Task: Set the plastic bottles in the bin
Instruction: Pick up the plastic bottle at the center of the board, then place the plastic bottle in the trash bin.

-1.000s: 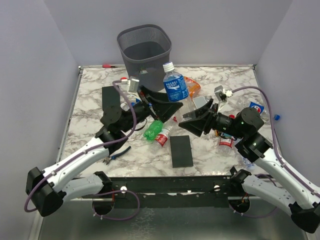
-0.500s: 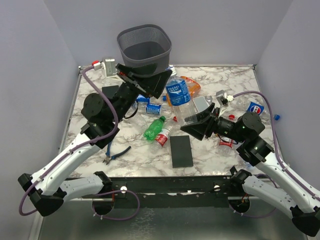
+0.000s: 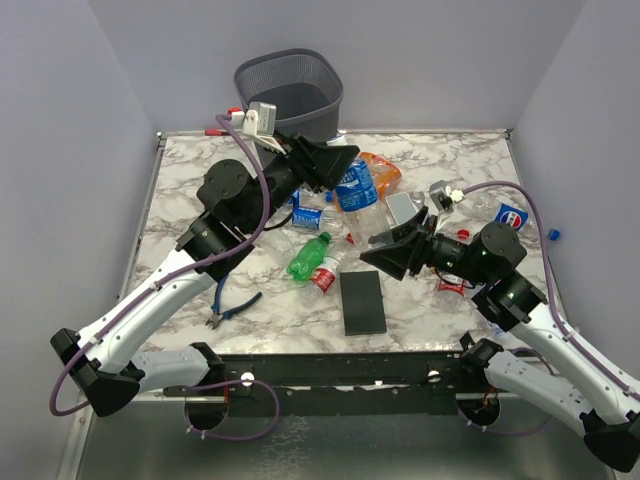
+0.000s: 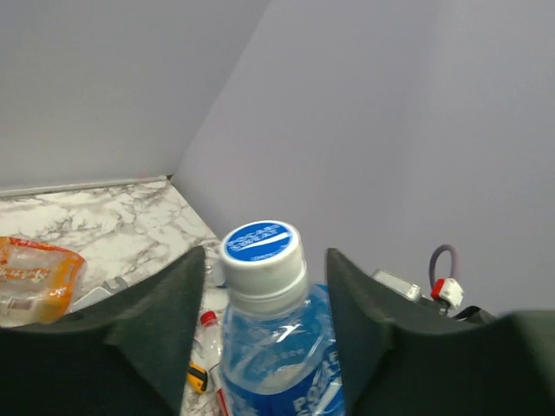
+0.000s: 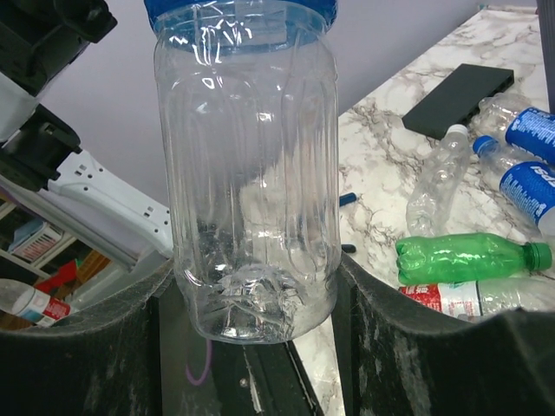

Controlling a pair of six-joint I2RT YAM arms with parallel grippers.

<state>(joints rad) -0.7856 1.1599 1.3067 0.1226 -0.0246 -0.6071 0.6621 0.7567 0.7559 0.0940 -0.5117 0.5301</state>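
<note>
Right now the bin (image 3: 322,110) stands at the far edge, just beyond my left gripper (image 3: 345,170), which is the arm nearer to it. My right gripper (image 5: 251,286) is clamped on the clear base of the blue-labelled bottle (image 3: 356,186), held in the air. The bottle's long axis runs from that base up toward the bin. Its cap (image 4: 260,247) sits between the left fingers, and I cannot tell whether they press it or only flank it.
</note>
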